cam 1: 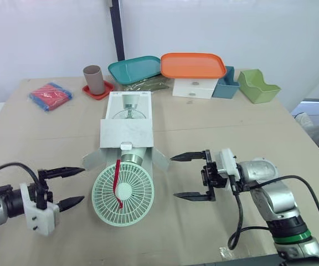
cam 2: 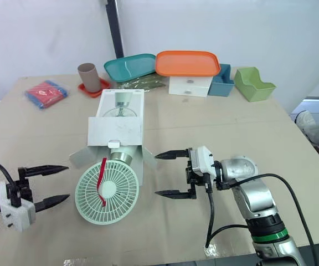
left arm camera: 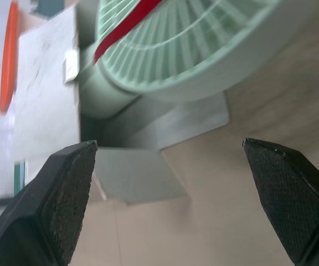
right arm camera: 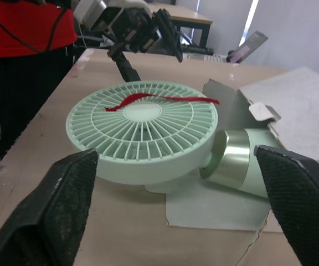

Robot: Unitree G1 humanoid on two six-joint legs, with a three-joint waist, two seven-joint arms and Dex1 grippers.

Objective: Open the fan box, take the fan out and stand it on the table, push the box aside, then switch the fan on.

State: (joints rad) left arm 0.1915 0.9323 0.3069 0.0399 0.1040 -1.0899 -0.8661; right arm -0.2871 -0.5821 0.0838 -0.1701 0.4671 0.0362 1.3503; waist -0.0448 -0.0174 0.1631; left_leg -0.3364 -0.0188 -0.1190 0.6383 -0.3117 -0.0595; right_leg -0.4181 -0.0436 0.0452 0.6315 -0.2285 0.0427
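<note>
Fan box (cam 1: 126, 130): white carton lying flat on the table (cam 1: 215, 122), centre of the frame, long axis running away from the camera. A picture of the product is printed on its far end. The near end is open, with one side flap (cam 1: 92, 159) splayed out to the left and the other flap (cam 1: 160, 159) to the right, both resting on the tabletop.

Fan (cam 1: 123, 192): partly out of the carton, in the lower centre of the frame. The round mint-green grille head is held up off the table, face up, with fine radial ribs and a plain hub. A red ribbon (cam 1: 118, 183) is draped across the grille from rim to hub. The pale metallic-green cylindrical neck (right arm camera: 237, 160) lies between the flaps, its far end in the box mouth under a small tab.

Left gripper (cam 1: 83, 184): lower left of the frame, fingers wide apart, tips pointing at the grille rim, near it but not touching. Nothing is held.

Right gripper (cam 1: 173, 177): right of the fan head, fingers wide apart and pointing towards it, clear of fan and flap. Nothing is held.

Far edge of the table: an orange tray (cam 1: 193, 65) and a teal tray (cam 1: 133, 69), well apart from the carton.
</note>
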